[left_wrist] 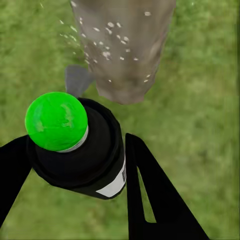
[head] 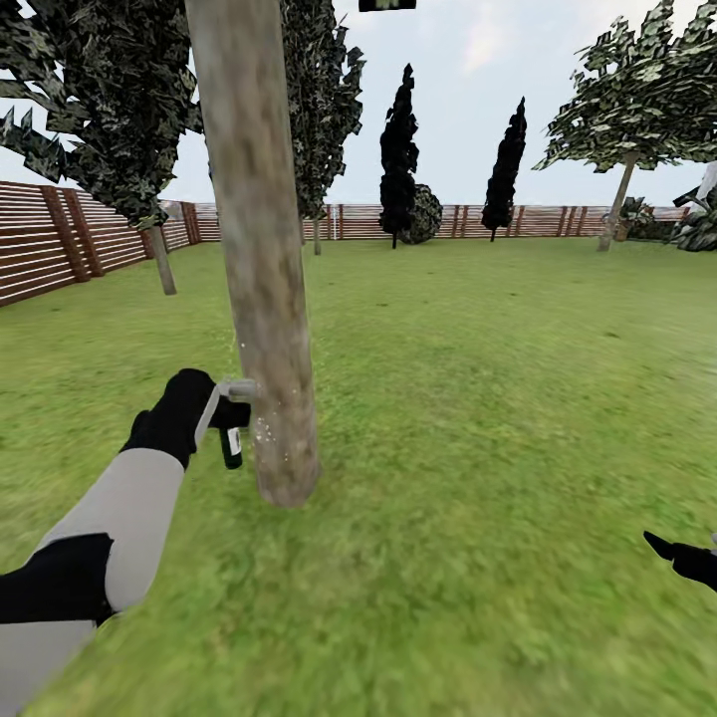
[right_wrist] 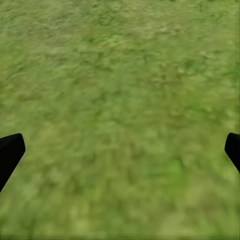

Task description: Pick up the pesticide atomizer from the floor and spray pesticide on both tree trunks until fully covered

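Your left claw [head: 221,413] grips the pesticide atomizer [head: 231,445], a dark bottle with a grey spray head, held low against the tree trunk [head: 261,249] near its base on the lawn [head: 478,398]. In the left wrist view its fingers [left_wrist: 145,195] clamp the bottle's sides under a bright green cap [left_wrist: 56,121], and white specks dot the bark. Your right claw [right_wrist: 120,150] hangs wide open over bare grass, well apart from the trunk.

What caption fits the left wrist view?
Left end effector holding a black spray bottle with a green cap, droplets dotting the tree trunk above grass.
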Available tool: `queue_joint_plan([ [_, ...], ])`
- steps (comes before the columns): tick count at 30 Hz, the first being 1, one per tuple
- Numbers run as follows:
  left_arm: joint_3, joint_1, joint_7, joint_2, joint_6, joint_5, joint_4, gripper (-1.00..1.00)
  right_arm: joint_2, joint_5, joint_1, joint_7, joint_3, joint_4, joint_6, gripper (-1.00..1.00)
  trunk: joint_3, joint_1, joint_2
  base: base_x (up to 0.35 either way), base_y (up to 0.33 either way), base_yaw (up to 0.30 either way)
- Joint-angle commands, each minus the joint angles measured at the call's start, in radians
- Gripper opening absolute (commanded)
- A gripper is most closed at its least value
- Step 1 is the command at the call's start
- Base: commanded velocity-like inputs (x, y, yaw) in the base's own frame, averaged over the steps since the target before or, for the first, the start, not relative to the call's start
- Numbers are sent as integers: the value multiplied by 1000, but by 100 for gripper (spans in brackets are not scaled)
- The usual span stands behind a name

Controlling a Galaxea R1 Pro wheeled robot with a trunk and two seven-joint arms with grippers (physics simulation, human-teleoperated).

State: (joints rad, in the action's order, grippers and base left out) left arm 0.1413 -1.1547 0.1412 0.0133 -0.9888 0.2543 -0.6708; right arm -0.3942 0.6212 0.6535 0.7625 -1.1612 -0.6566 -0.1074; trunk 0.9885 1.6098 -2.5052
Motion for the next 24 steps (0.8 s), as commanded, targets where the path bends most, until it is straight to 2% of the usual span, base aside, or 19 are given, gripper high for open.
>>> queue_joint_plan([
  [1, -8, -21, 0, 0, -2, 13, 2, -100, 0, 0, 0, 0, 0, 0, 0, 100, 0, 0, 0, 0, 0, 0],
  [3, -16, -56, 1, -1, -6, 61, 5, -100, 0, 0, 0, 0, 0, 0, 0, 100, 0, 0, 0, 0, 0, 0],
  [6, -19, -92, 1, 0, -9, 87, 6, -100, 0, 0, 0, 0, 0, 0, 0, 100, 0, 0, 0, 0, 0, 5],
  [9, -21, -98, 1, 0, -10, 131, 7, -100, 0, 0, 0, 0, 0, 0, 0, 100, 0, 0, 0, 0, 0, 177],
  [11, -24, -98, 1, -1, -10, 145, 7, -100, 0, 0, 0, 0, -1, 0, 0, 100, 0, 0, 0, 0, 0, 178],
  [16, -26, -99, 1, -1, -10, 148, 9, -100, 0, 0, 0, 0, -1, 0, 0, 100, 0, 0, 0, 0, -36, 31],
  [24, -26, -98, 1, -1, -10, 149, 10, -100, 0, 0, 0, 0, -1, 0, 0, 100, 0, 0, 0, 0, -289, 124],
])
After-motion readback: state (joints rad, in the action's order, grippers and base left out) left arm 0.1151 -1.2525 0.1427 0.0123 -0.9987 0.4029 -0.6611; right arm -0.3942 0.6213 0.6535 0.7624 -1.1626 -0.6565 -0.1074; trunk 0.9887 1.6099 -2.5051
